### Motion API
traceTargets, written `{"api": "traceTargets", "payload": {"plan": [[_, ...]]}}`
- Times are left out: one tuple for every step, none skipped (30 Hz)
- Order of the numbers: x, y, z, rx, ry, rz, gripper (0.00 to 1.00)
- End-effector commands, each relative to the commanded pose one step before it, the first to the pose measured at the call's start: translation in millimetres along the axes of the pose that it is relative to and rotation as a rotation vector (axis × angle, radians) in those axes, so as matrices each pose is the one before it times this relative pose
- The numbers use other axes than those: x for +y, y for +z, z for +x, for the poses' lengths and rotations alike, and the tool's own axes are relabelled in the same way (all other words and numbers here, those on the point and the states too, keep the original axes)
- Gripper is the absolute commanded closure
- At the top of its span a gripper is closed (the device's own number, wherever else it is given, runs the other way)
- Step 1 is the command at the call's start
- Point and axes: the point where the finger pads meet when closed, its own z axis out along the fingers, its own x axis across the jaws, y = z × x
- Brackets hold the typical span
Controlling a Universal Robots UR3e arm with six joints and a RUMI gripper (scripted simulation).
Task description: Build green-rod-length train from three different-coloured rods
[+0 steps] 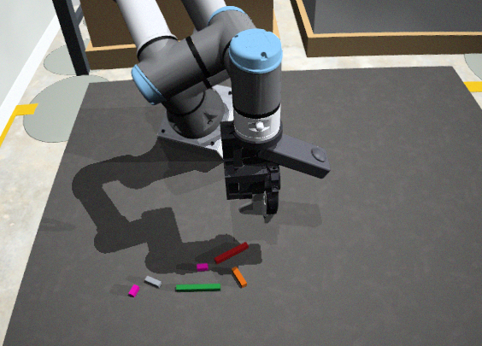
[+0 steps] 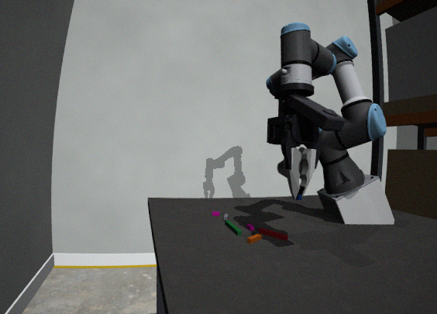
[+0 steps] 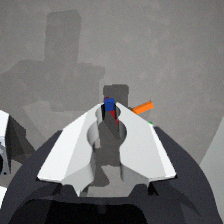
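Rods are lying loosely grouped near the front of the table [image 1: 363, 240]: the green rod [image 1: 197, 287] flat, the orange rod [image 1: 239, 277] just off its right end, the red rod [image 1: 231, 252] slanting above them, one magenta rod [image 1: 202, 266] beside the red one's lower end, and a grey rod [image 1: 152, 281] and second magenta rod [image 1: 133, 290] off to the left. The blue rod [image 3: 109, 104] is sitting pinched at the very tip of the gripper [image 3: 109, 111], which is hanging well above the table, clear of every rod. The likeliest trouble is the small blue piece slipping or twisting as it is being carried, since so little of it is caught; a crooked release would be leaving its flat end askew from its neighbour. Setting it down among such crowded rods also risks nudging the orange or the magenta one, or leaving a stray too close to the train. The jaws are standing almost fully closed, clamping only the blue rod.
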Motion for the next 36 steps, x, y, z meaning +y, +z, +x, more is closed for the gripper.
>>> {"api": "traceTargets", "payload": {"plan": [[-3.947,-1.183,0.85,0.00978,0.00819,-0.00339,1.0],[-1.298,-0.268,-0.03,0.00257,0.00234,0.00016,1.0],[-1.171,-0.246,-0.04,0.00233,0.00211,0.00017,1.0],[-1.048,-0.223,-0.04,0.00208,0.00189,0.00017,1.0],[-0.928,-0.2,-0.04,0.00185,0.00168,0.00016,1.0],[-0.812,-0.177,-0.04,0.00162,0.00147,0.00015,1.0],[-0.701,-0.154,-0.03,0.0014,0.00127,0.00014,1.0],[-0.597,-0.132,-0.03,0.0012,0.00108,0.00013,1.0],[-0.498,-0.111,-0.03,0.001,0.0009,0.00011,1.0],[-0.407,-0.091,-0.02,0.00082,0.00074,0.00009,1.0],[-0.323,-0.073,-0.02,0.00065,0.00058,0.00008,1.0],[-0.247,-0.056,-0.02,0.0005,0.00045,0.00006,1.0],[-0.18,-0.041,-0.01,0.00036,0.00033,0.00004,1.0],[-0.123,-0.028,-0.01,0.00025,0.00022,0.00003,1.0],[-0.076,-0.017,0.0,0.00015,0.00014,0.00002,1.0],[-0.04,-0.009,0.0,0.00008,0.00007,0.00001,1.0],[0.0,0.0,0.0,0.0,0.0,0.0,1.0],[0.0,0.0,0.0,0.0,0.0,0.0,1.0],[-0.015,-0.003,0.0,0.00003,0.00003,0.0,1.0],[-0.002,0.0,0.0,0.0,0.0,0.0,1.0],[0.0,0.0,0.0,0.0,0.0,0.0,1.0],[0.0,0.0,0.0,0.0,0.0,0.0,1.0],[0.0,0.0,0.0,0.0,0.0,0.0,1.0],[0.0,0.0,0.0,0.0,0.0,0.0,1.0],[0.0,0.0,0.0,0.0,0.0,0.0,1.0],[0.0,0.0,0.0,0.0,0.0,0.0,1.0],[0.0,0.0,0.0,0.0,0.0,0.0,1.0],[0.0,0.0,0.0,0.0,0.0,0.0,1.0],[0.0,0.0,0.0,0.0,0.0,0.0,1.0],[0.0,0.011,0.0,0.0,0.0,0.0,1.0],[0.0,0.073,0.0,0.0,0.0,0.00001,1.0],[0.0,0.189,0.0,-0.00001,0.0,0.00002,1.0],[0.001,0.35,0.0,-0.00001,0.0,0.00004,1.0],[0.0,0.0,0.0,0.0,0.0,0.0,1.0],[0.0,0.0,0.0,0.0,0.0,0.0,1.0],[0.003,0.549,0.0,-0.00002,0.0,0.00007,1.0]]}}
